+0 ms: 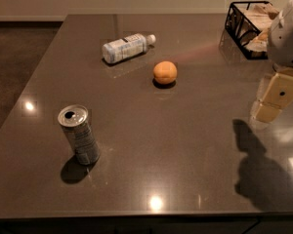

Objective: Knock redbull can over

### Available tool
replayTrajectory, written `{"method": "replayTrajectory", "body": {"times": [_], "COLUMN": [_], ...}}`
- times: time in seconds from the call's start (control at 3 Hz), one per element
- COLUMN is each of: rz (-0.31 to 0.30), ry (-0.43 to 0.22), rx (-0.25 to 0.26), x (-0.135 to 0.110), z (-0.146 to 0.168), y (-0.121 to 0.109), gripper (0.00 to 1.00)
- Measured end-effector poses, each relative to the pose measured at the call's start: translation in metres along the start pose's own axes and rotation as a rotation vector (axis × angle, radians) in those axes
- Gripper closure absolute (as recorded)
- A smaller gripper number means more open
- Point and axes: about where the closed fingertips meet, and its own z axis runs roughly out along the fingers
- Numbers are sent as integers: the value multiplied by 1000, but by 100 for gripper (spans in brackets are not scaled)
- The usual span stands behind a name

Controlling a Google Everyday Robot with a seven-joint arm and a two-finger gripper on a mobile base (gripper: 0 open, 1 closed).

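The redbull can (78, 134) stands upright on the dark table at the front left, its opened pull-tab top facing up and its bluish-grey sides showing. My gripper (273, 101) hangs at the right edge of the view, above the table, with cream-coloured fingers (266, 112) pointing down. It is far to the right of the can and touches nothing.
A clear plastic bottle (124, 48) with a white label lies on its side at the back. An orange (165, 72) sits near the table's middle. A black wire basket (249, 28) with packets stands at the back right. The table's front edge (136, 213) is close below the can.
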Motion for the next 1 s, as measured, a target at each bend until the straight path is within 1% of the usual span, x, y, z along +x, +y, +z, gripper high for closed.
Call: {"method": "replayTrajectory", "body": {"times": [0.33,0.67,1.0], "rz": [0,-29,-104], "ry": [0,-56,-182], "rx": [0,-8,-42], "x": [0,-18,-58], "z": [0,-1,-2], "y": [0,3,13], "gripper": [0,0,0]}}
